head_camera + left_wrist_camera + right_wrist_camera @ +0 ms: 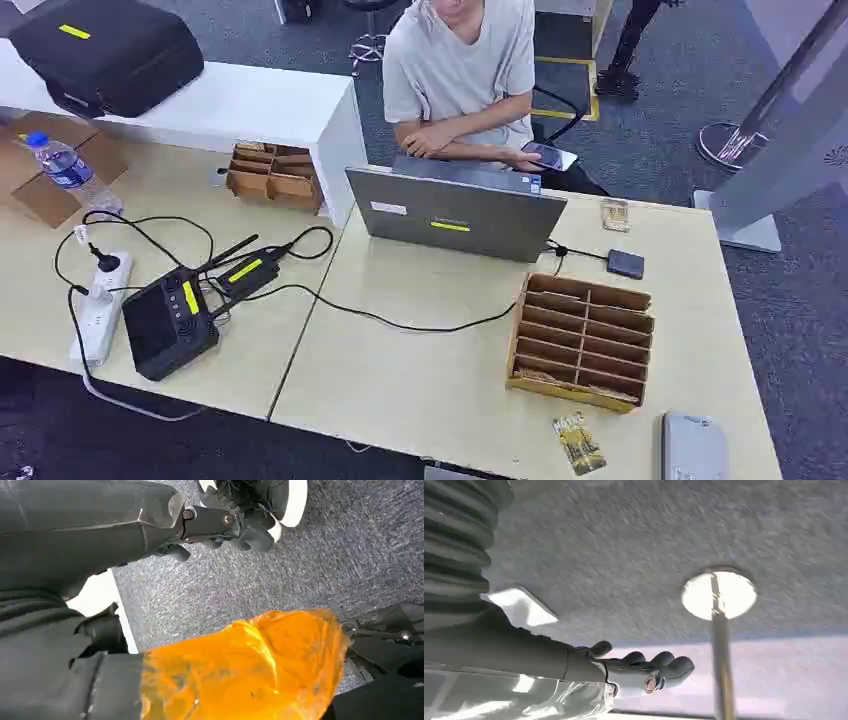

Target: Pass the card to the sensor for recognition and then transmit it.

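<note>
Card (578, 441) lay flat near the front edge of the pale table (420, 390), a small yellow-and-dark printed piece just in front of the wooden slotted rack (582, 340). Nothing touched it. To its right, at the table's front corner, sat a grey flat device (692, 448), partly cut off by the edge of the head view. Behind the rack, a small black box (625, 264) rested on the table with a cable running from it toward the open grey laptop (455, 210). A second small card-like item (615, 214) lay near the far edge, right of the laptop.

A person in a light T-shirt (460, 60) sat behind the laptop with forearms crossed, one hand on a phone (548, 156).

On the adjoining table to the left stood a black device with yellow labels (170, 322), a white power strip (100, 305), loops of black cable, a water bottle (68, 170) and a cardboard box (40, 185). Another wooden rack (272, 176) sat against a white raised counter (230, 105) that carried a black case (105, 52).

In the right wrist view, the right hand (644, 667) hung over grey carpet, its dark fingers (674, 666) curled loosely side by side and empty. In the left wrist view, the left hand (225, 525) also hung above the carpet; its fingers looked folded inward, but whether they were fully closed could not be told.
</note>
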{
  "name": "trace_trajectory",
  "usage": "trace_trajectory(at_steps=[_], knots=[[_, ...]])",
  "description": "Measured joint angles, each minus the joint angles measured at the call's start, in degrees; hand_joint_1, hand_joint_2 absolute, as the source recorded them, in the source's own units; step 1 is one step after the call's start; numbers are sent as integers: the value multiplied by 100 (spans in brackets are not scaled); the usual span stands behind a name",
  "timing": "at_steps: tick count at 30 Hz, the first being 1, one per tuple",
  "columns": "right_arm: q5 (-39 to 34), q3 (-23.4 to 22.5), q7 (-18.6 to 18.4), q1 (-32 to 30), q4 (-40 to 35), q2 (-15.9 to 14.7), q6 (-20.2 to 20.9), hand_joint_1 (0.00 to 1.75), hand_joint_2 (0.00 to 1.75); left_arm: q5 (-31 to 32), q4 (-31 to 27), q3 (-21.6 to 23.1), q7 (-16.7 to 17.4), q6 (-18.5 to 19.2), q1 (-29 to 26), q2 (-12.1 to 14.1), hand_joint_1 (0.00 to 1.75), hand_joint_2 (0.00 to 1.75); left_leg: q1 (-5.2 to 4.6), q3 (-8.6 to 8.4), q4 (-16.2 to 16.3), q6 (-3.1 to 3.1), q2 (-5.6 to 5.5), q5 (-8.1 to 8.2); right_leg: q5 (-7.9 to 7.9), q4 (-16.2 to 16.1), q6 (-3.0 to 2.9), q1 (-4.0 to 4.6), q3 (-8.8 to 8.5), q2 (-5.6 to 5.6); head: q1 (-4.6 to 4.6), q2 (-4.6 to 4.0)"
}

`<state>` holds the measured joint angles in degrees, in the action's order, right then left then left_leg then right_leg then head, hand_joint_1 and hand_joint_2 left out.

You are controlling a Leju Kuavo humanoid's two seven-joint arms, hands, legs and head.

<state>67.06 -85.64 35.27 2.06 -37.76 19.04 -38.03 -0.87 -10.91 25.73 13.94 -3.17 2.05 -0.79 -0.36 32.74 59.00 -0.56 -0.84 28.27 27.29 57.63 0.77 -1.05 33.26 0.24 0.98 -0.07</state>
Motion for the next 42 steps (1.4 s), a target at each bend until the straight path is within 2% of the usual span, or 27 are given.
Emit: trace_trajectory(at_steps=[3,5,6,7,8,9,10,11,13,16,21,23,27,29,32,36,38,42], knots=[[-40,0,384,-9,-165,0,0,0,175,-7,0,-2,0,-7,-7,-2,0,0,0,1,0,0,0,0,0,0,0,0,0,0,0,0],[-353,94,451,-77,-416,0,0,0,175,-7,0,-4,0,-9,-6,0,0,0,-4,-1,1,-1,-6,1,2,0,2,-4,-1,-3,-2,0],[-657,300,387,-200,-683,0,0,0,175,-2,0,-4,-2,-9,-8,0,0,0,-6,-2,1,-2,-12,1,4,-1,5,-5,-2,-6,2,0],[-891,576,146,-373,-939,7,0,0,175,2,0,-4,-7,-9,-17,4,0,0,-9,-2,2,-2,-13,1,4,-1,6,-5,-2,-7,-2,0],[-1063,959,-318,-626,-1300,13,-2,0,175,4,0,-4,-18,-7,-27,4,0,0,-11,-1,2,-6,-13,4,7,-1,9,-10,-5,-8,2,0],[-1144,1483,-962,-921,-1797,26,-2,0,175,13,4,-4,-22,-7,-37,7,0,0,-14,0,0,-7,-14,5,14,2,18,-17,-6,-9,2,0],[-1152,1916,-1360,-1207,-2192,31,-2,0,175,24,11,-4,-26,-7,-53,7,0,0,-12,1,-1,-7,-8,5,14,3,18,-16,-4,1,2,0],[-1130,2329,-1525,-1426,-2550,26,-2,0,175,35,20,-4,-31,-4,-68,13,0,0,-10,0,-1,6,10,15,8,3,9,-13,1,14,-7,0],[-1126,2842,-1562,-1664,-3096,13,-2,0,175,37,31,-4,-35,-4,-65,15,0,0,-6,-12,-1,10,47,25,6,1,5,-10,1,52,-4,0],[-1122,3363,-1594,-1889,-3593,35,-2,0,175,39,31,-4,-42,-4,-62,15,0,0,-10,-17,-1,2,44,29,9,0,9,-12,-1,47,2,0],[-1128,3728,-1612,-2075,-4017,61,-4,0,175,39,33,-4,-44,-4,-81,15,0,0,-8,-16,0,2,40,25,8,1,7,-10,-6,43,0,0],[-1122,3799,-1597,-2113,-4112,61,-2,0,175,41,33,-4,-46,-4,-80,15,0,0,-8,-16,0,2,41,25,8,1,7,-10,-6,44,0,0],[-1012,3746,-1159,-2061,-4293,68,15,0,175,55,35,-4,-92,9,-81,24,0,0,-9,-14,0,2,41,25,8,1,7,-11,-5,44,0,0],[-861,3488,-770,-1862,-4442,68,226,0,175,63,35,-4,-131,13,-82,28,0,0,-10,-16,0,2,44,25,7,1,8,-12,-4,46,2,0],[-698,2812,-188,-1456,-4673,-7,720,0,175,92,35,-4,-175,22,-82,46,0,0,-11,-17,2,1,39,24,6,1,9,-14,-6,44,0,0],[-621,2109,76,-1000,-5032,-486,1301,0,175,142,46,-4,-256,63,-86,83,0,0,-17,-14,6,-4,35,22,4,1,13,-21,-7,42,0,0],[-604,1959,201,-861,-5269,-642,1390,0,175,153,46,-4,-312,66,-82,92,0,0,-16,-14,8,-5,35,22,4,0,13,-20,-8,42,-4,0],[-516,1987,445,-793,-5802,-649,1230,0,175,155,46,-4,-400,59,-82,90,0,0,-15,-15,8,-5,29,22,4,1,13,-18,-8,40,0,0]])
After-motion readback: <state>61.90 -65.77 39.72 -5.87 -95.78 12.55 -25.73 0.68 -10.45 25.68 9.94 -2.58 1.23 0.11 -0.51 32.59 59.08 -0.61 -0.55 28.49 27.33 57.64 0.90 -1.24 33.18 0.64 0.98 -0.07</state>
